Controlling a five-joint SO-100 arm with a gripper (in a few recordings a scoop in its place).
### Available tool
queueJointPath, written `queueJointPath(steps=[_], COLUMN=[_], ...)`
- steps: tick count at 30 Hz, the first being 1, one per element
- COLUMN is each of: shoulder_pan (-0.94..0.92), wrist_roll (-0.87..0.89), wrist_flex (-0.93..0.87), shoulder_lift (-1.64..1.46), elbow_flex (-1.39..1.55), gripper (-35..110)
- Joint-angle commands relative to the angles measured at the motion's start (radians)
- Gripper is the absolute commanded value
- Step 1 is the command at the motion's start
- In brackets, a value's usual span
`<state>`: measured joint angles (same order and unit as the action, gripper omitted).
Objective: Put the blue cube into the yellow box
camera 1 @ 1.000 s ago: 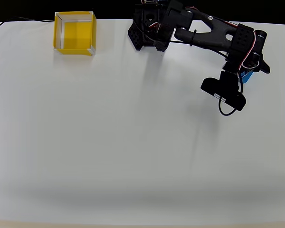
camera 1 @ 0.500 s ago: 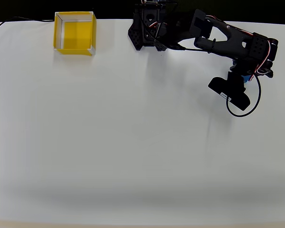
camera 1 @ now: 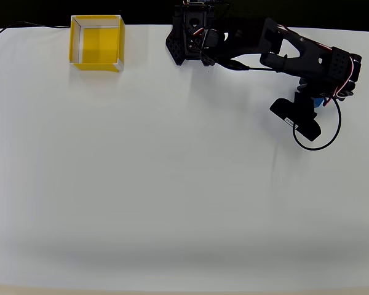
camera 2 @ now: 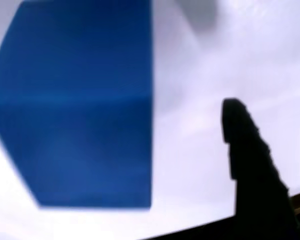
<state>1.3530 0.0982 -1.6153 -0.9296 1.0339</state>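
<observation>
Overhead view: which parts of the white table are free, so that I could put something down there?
The table is bare across its middle and whole lower part, and between the yellow box and the arm's base. It is crowded at the upper right, where the arm reaches out and its hand hangs over the blue cube.

The blue cube (camera 2: pixel 75 110) looms large at left, with 1 dark finger (camera 2: pixel 252 165) apart on its right.
</observation>
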Motion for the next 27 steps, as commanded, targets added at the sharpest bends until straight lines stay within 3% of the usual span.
queueJointPath(steps=[1, 6, 13, 27], shoulder_pan=[0.009, 0.005, 0.000, -0.038], wrist_roll=[0.011, -0.015, -0.133, -0.281], wrist_flex=[-0.014, -0.012, -0.014, -0.034], shoulder_lift=[-0.041, -0.020, 0.008, -0.023], elbow_flex=[-0.100, -0.109, -0.126, -0.121], gripper=[55, 50, 31, 15])
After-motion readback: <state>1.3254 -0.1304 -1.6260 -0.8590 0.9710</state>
